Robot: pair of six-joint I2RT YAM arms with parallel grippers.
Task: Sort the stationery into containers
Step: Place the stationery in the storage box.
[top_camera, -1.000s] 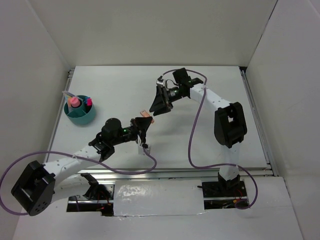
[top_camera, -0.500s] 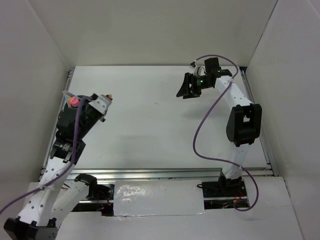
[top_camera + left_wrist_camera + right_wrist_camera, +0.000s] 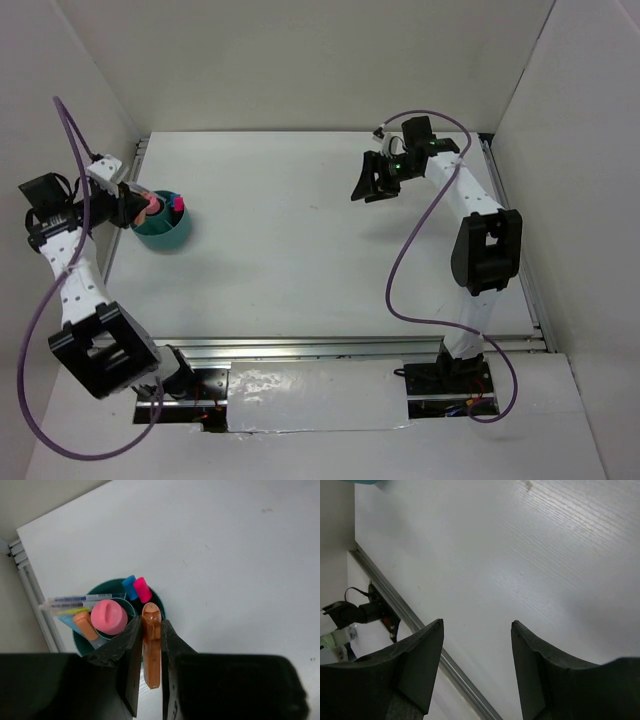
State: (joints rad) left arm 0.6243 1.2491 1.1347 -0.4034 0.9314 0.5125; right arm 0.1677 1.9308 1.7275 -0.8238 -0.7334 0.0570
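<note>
My left gripper [image 3: 151,634] is pinching an orange marker [image 3: 152,652] along its barrel, the two jaws pressed against its sides so that its rounded end sticks out past my fingertips and points down toward the teal tub [image 3: 168,238]. I judge that I hold it lengthwise like this so that it can slide in end first and stand upright among the others rather than lie across the rim. From my left wrist view the marker's free end hangs over the tub's near-right part, just beside a pink cap [image 3: 143,590] and a blue cap [image 3: 130,586] that stand together, with the pink-capped tube [image 3: 109,616] in the middle and some white pens [image 3: 75,600] and an orange highlighter [image 3: 86,625] leaning on the far-left side. Which compartment lies under the tip I cannot tell, nor whether the tip touches the rim. The tub sits at the far left of the table [image 3: 300,260], close to the wall, which is why my left arm folds back so tightly. My right gripper [image 3: 477,625] hangs well apart at the far right, jaws spread with nothing between them, bare table below; I see no loose stationery within its reach
</note>
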